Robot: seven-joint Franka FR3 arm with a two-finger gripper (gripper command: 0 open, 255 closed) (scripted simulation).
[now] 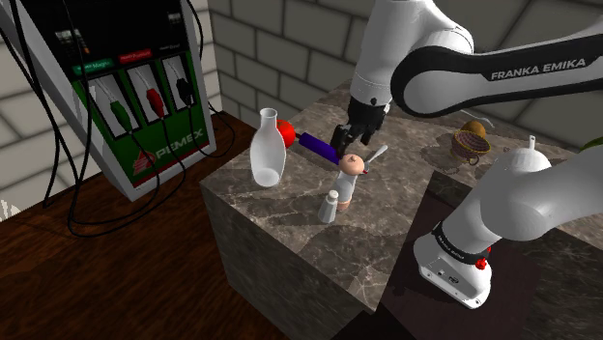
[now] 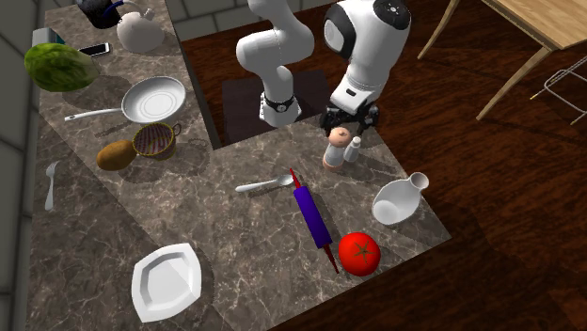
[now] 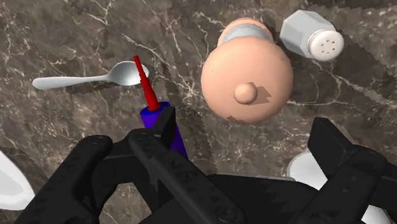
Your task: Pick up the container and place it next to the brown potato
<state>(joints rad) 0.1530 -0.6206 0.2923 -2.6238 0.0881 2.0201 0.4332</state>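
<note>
Tool point(image 3: 247, 127) wide open, empty; peach container point(image 3: 247, 79) stands upright just beneath it, untouched.

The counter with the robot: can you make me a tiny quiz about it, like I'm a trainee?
1. True or false: the gripper is shut on the peach container.
2. What stands right beside the peach container? A) white shaker B) tomato C) plate
3. Fill in: the rolling pin has a ____ middle and red handles.

Key: 1 false, the gripper is open above it; 2 A; 3 purple.
</note>
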